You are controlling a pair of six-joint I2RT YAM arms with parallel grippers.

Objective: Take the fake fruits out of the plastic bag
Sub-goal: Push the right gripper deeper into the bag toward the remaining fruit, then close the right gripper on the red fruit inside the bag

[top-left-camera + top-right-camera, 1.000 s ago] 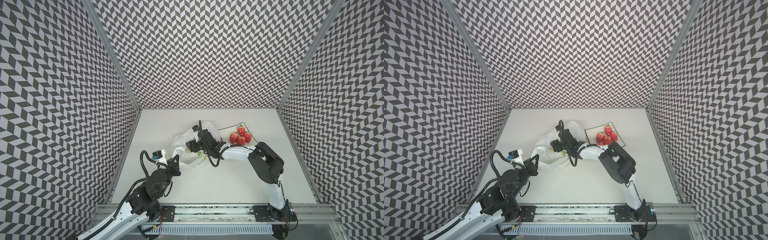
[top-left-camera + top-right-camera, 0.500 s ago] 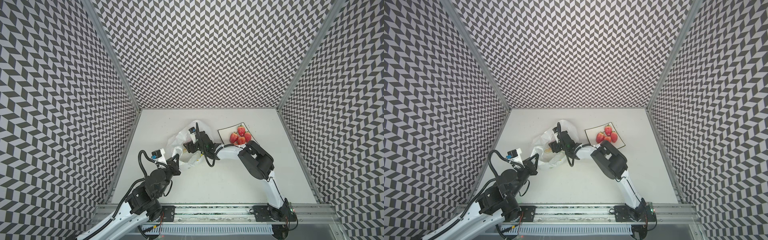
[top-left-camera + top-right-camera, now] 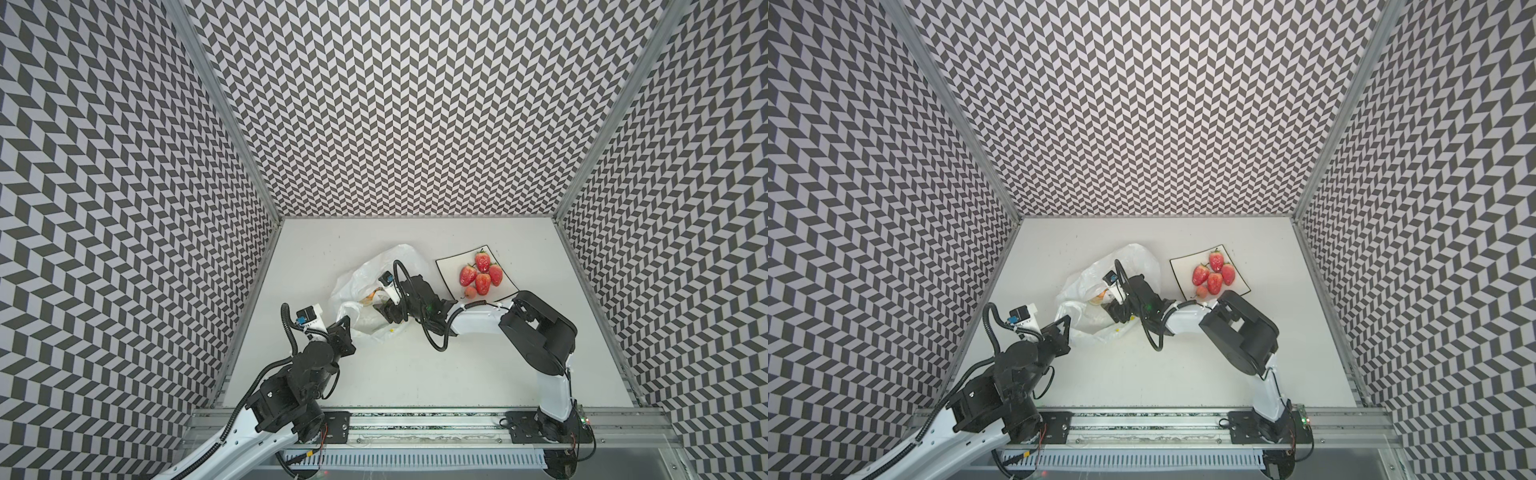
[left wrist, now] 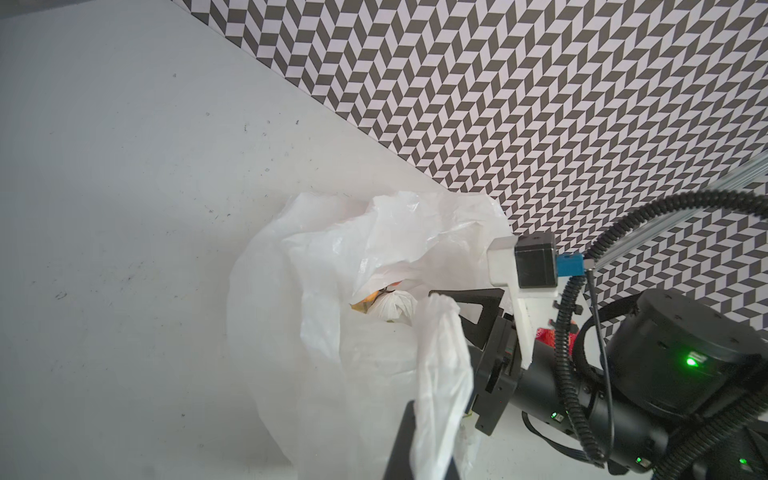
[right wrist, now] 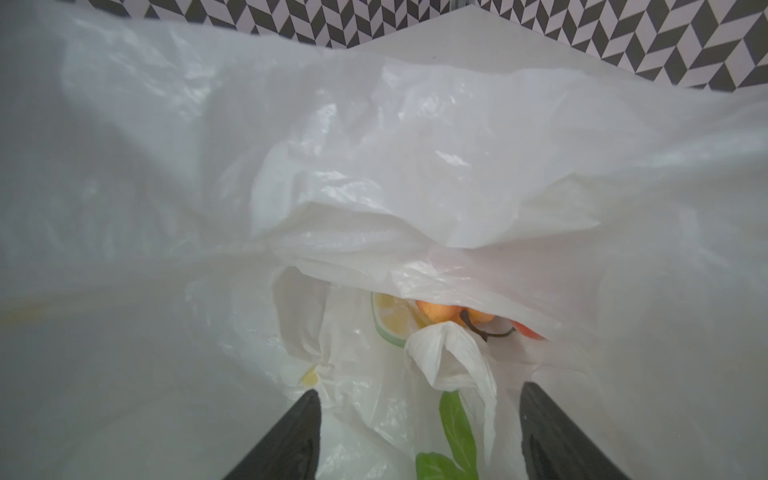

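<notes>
The plastic bag lies crumpled mid-table, its mouth towards the front. My left gripper is shut on a handle strip of the bag. My right gripper is open inside the bag's mouth, with green leaves and plastic film between its fingers. Past them, under a fold, sits an orange-yellow stemmed fruit with a red sliver beside it. Several strawberries and a small round fruit lie on the plate.
The square white black-rimmed plate stands to the right of the bag, close behind the right arm's forearm. Patterned walls close in the table on three sides, and a metal rail runs along the front.
My right gripper has slid towards the front, deeper into the bag's mouth, and the bag's folds have shifted with it. The left gripper has stayed put, still holding the handle.
</notes>
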